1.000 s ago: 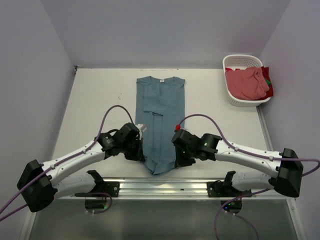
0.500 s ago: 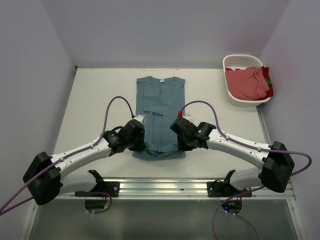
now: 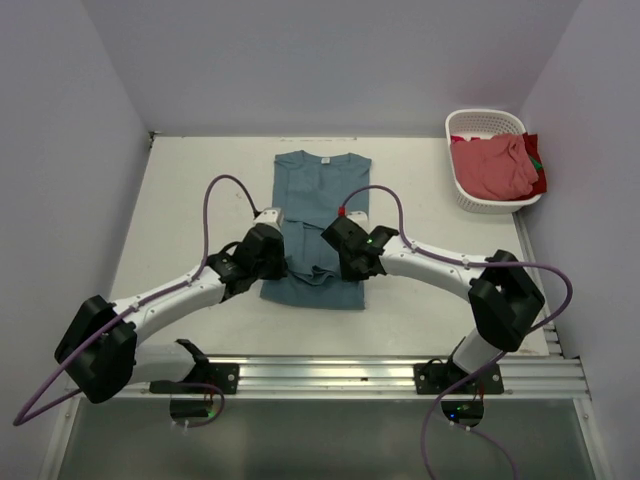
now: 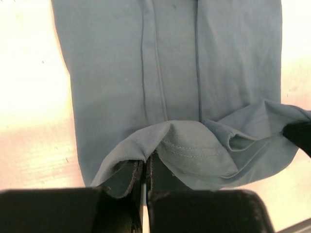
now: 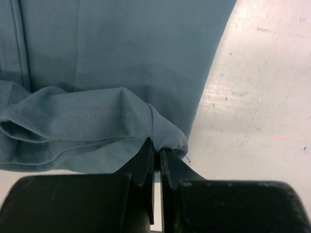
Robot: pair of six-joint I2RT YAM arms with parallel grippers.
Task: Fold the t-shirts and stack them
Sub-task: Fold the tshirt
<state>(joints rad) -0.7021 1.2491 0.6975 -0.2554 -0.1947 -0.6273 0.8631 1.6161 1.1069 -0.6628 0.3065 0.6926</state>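
Midway across the tabletop (image 3: 200, 200), left gripper (image 4: 146, 165) and right gripper (image 5: 156, 148) each clamp tight on the hem of the teal t-shirt (image 3: 322, 185); cloth bunches between them.

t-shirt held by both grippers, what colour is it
Dusty teal-blue t-shirt, clearest in the top external view.
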